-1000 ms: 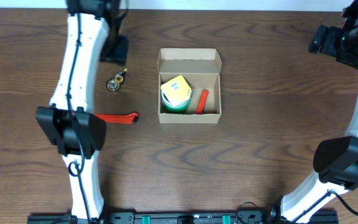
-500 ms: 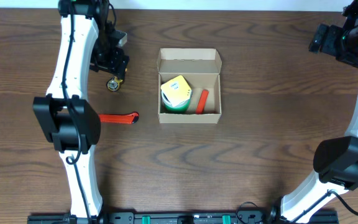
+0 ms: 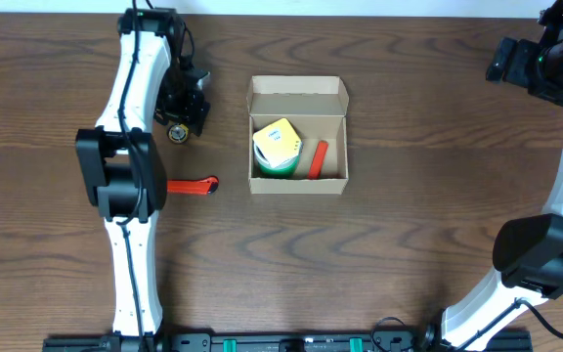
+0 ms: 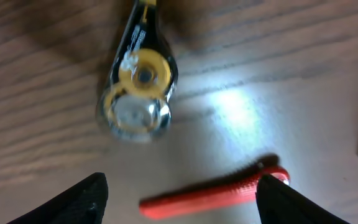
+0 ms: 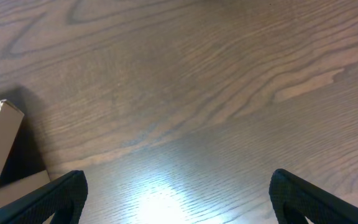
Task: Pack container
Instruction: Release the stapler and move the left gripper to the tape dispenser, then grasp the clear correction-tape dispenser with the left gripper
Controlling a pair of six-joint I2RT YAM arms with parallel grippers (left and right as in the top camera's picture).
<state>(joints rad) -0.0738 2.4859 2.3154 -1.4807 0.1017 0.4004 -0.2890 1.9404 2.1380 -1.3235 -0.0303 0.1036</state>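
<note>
Left pincer (image 3: 186,108) is coming down the upper left of the overhead frame. A second ago it was sitting higher, near the top edge; now it is hanging just above the small black-and-yellow clear-plastic tape roller (image 3: 178,131) lying on the dark wood-grain desk (image 3: 409,244). In the left wrist view its fingertips (image 4: 73,202) are standing wide apart at the bottom corners, gripping nothing. The roller (image 4: 138,81) is filling the upper middle of that view, and the slim red ribbed plastic tool (image 4: 213,193) is lying below it.

That is suggesting, as a judgement, that the roller is being lined up as the next item to pick and carry over.

Right pincer (image 5: 182,202) is waiting at the upper right of the overhead frame, spread wide and empty, unmoved over the last second.

Meanwhile the plain brown cardboard box (image 3: 298,188) is sitting in the upper centre with its flap lying open toward the top. It is already holding a round green tub with a separate yellow square item lying on it and a short red bar (image 3: 317,159).

Faint print is showing on the roller's black body and on the yellow square item, but it is too blurred and small to read. No brand is making itself out.
</note>
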